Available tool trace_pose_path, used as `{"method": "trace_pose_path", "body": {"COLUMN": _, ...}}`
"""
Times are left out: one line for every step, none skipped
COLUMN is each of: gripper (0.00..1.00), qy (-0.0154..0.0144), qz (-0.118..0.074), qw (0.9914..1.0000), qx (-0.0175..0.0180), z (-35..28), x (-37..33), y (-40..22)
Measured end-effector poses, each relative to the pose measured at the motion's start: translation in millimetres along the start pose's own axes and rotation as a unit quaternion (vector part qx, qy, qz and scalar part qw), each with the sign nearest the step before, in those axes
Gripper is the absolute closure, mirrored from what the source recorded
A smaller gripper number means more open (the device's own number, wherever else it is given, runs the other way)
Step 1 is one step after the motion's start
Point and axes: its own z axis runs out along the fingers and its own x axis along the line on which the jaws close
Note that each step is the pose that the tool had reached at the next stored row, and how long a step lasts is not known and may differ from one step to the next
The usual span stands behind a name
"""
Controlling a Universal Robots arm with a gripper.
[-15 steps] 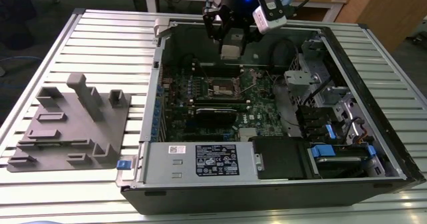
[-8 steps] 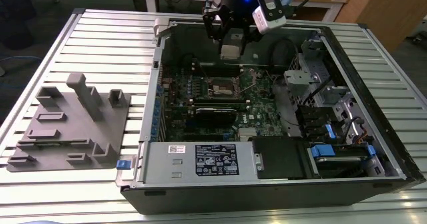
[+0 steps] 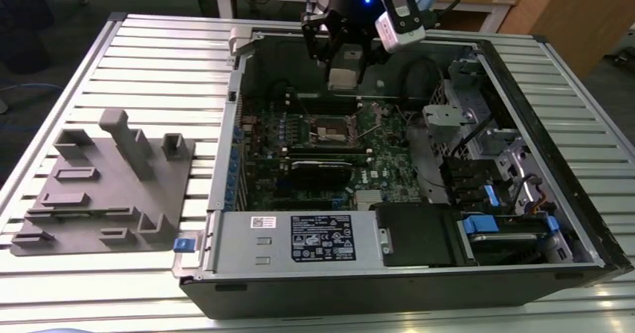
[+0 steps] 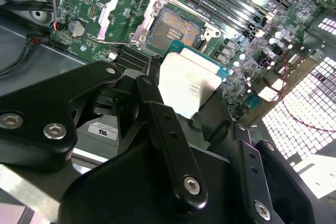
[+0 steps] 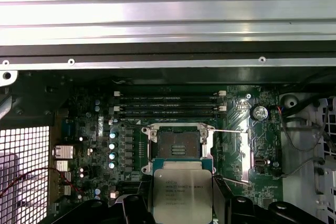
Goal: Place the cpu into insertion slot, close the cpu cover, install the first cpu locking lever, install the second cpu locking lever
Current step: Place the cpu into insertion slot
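My gripper (image 3: pixel 343 71) hangs over the rear of the open computer case, shut on the cpu (image 3: pixel 343 77), a flat silver-grey square chip held by its edges. In both wrist views the cpu (image 5: pixel 182 190) (image 4: pixel 189 85) sits between the black fingers (image 5: pixel 137 209), a little above and just off to one side of the insertion slot (image 5: pixel 176 143) (image 4: pixel 173 27). The slot (image 3: pixel 332 130) lies bare on the green board, showing its brownish-gold contacts. The cpu cover (image 4: pixel 123 17) is swung up and away from the slot. Two thin wire locking levers (image 5: pixel 227 131) stick out beside it.
The case walls (image 3: pixel 226 147) ring the green board. A long black card (image 3: pixel 320 173) lies just in front of the slot, with memory slots (image 5: pixel 167 103) behind it. A power supply (image 3: pixel 297 236) and drive cages (image 3: pixel 496 169) fill the near and right side. A grey fixture (image 3: pixel 109 184) stands at the exterior view's left.
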Motion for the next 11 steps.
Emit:
{"method": "trace_pose_path", "body": {"gripper": 0.46, "qy": 0.0000, "qz": 0.000, "qw": 1.00000, "qx": 0.0000, "z": 0.0, "x": 0.0, "y": 0.0}}
{"method": "trace_pose_path", "body": {"gripper": 0.46, "qy": 0.0000, "qz": 0.000, "qw": 1.00000, "qx": 0.0000, "z": 0.0, "x": 0.0, "y": 0.0}}
{"method": "trace_pose_path", "body": {"gripper": 0.46, "qy": 0.0000, "qz": 0.000, "qw": 1.00000, "qx": 0.0000, "z": 0.0, "x": 0.0, "y": 0.0}}
{"method": "trace_pose_path", "body": {"gripper": 0.46, "qy": 0.0000, "qz": 0.000, "qw": 1.00000, "qx": -0.0001, "z": 0.2, "x": 0.0, "y": 0.0}}
{"method": "trace_pose_path", "body": {"gripper": 0.46, "qy": -0.0001, "qz": 0.000, "qw": 1.00000, "qx": -0.0002, "z": 0.6, "x": 0.0, "y": 0.0}}
{"method": "trace_pose_path", "body": {"gripper": 0.46, "qy": -0.0002, "qz": 0.000, "qw": 1.00000, "qx": -0.0002, "z": 1.4, "x": 0.0, "y": -0.1}}
{"method": "trace_pose_path", "body": {"gripper": 0.46, "qy": -0.0002, "qz": 0.000, "qw": 1.00000, "qx": -0.0001, "z": 2.5, "x": 0.0, "y": -0.2}}
{"method": "trace_pose_path", "body": {"gripper": 0.46, "qy": -0.0002, "qz": 0.000, "qw": 1.00000, "qx": 0.0000, "z": 3.9, "x": 0.0, "y": -0.4}}
{"method": "trace_pose_path", "body": {"gripper": 0.46, "qy": -0.0003, "qz": 0.000, "qw": 1.00000, "qx": 0.0000, "z": 5.5, "x": -0.1, "y": -0.5}}
{"method": "trace_pose_path", "body": {"gripper": 0.46, "qy": -0.0004, "qz": 0.000, "qw": 1.00000, "qx": 0.0000, "z": 7.1, "x": 0.0, "y": -0.7}}
{"method": "trace_pose_path", "body": {"gripper": 0.46, "qy": -0.0006, "qz": 0.000, "qw": 1.00000, "qx": -0.0001, "z": 8.6, "x": 0.2, "y": -0.8}}
